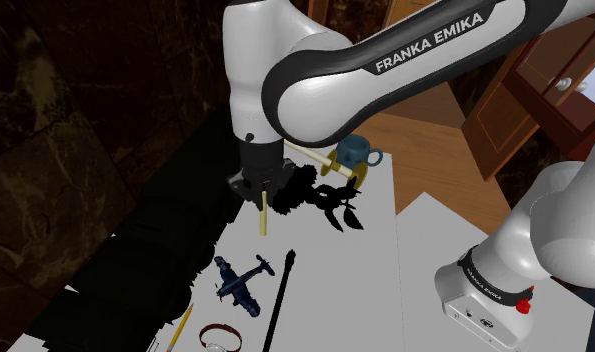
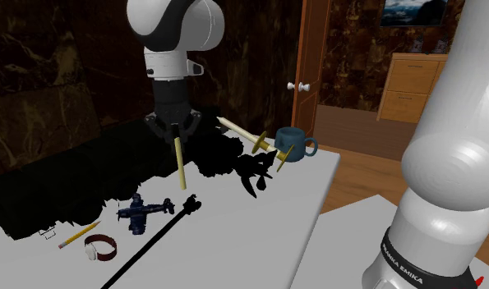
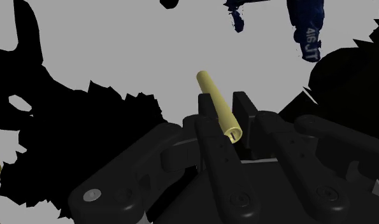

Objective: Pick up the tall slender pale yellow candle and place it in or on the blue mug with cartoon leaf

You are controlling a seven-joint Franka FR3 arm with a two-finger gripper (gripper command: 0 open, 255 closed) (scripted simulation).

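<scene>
Shoulder view, candle [image 1: 262, 218] top hidden within jaws

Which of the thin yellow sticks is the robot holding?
The pale yellow candle, clasped upright in the tool; the pencil lies flat on the table, the sword beside the mug.

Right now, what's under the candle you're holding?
Bare grey table lies beneath the candle clasped in the gripper, with black patches nearby. The gripper's body hides the table closer in.
</scene>
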